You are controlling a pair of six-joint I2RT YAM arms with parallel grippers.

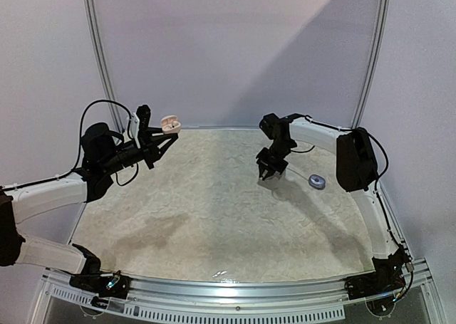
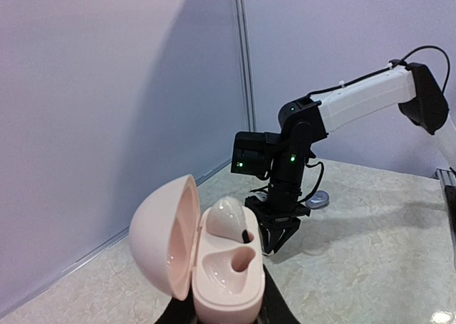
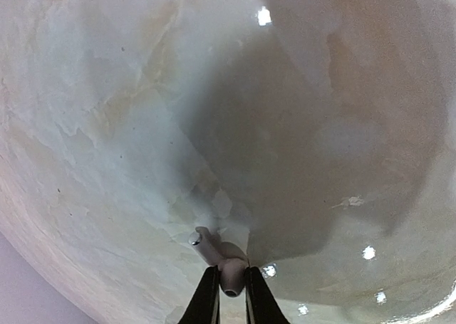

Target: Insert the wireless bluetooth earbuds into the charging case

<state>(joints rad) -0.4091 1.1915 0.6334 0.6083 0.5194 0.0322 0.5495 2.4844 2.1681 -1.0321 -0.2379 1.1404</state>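
Note:
My left gripper (image 1: 160, 140) is shut on an open pink charging case (image 2: 214, 260), held up off the table at the left; the case also shows in the top view (image 1: 170, 125). One pale earbud (image 2: 229, 217) sits in its far slot; the near slot (image 2: 241, 261) is empty. My right gripper (image 3: 231, 295) is shut on a second pale earbud (image 3: 221, 256), its stem pointing away from the jaws, just above the table. In the top view the right gripper (image 1: 269, 173) points down at the table's right-centre.
A small round grey-blue case (image 1: 316, 181) lies on the table right of the right gripper, also in the left wrist view (image 2: 318, 199). The pale marbled tabletop (image 1: 214, 217) is ringed by a metal rim and grey walls.

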